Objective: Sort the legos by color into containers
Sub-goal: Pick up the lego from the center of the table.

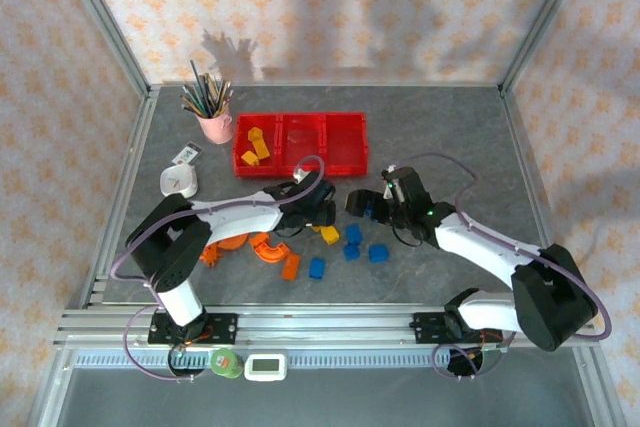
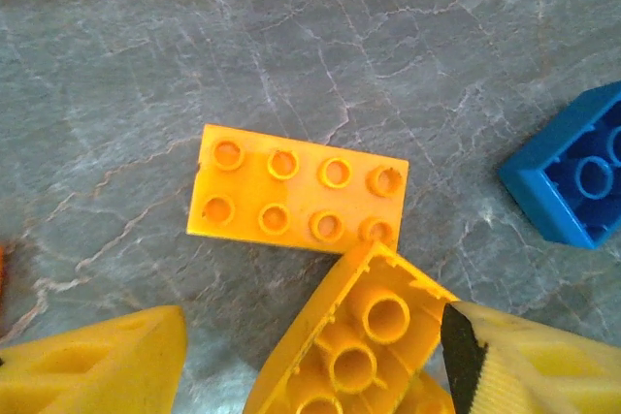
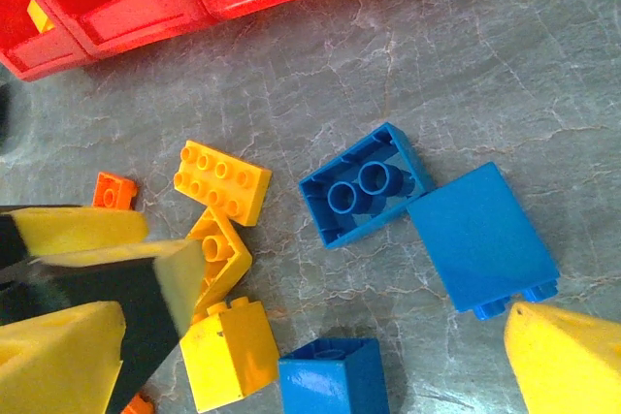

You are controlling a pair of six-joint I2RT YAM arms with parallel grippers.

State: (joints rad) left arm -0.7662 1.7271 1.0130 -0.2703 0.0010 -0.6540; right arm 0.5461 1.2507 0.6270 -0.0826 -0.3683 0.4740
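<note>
Left pincer (image 2: 310, 370) flanks an upturned hollow yellow plastic brick (image 2: 361, 341).

Grey marbled tabletop (image 1: 450, 127) — floral wallpaper (image 1: 350, 7) behind, soft shadows.

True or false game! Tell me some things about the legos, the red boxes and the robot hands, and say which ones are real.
1. Yellow legos lie in the left-end bin of the containers. True.
2. The pencil cup is blue. False: the cup is pink.
3. Blue legos lie on the table. True.
4. The right gripper is shut on a blue lego. False: the right gripper is open and holds nothing.
5. Every orange lego is already sorted. False: orange legos lie on the table.
</note>
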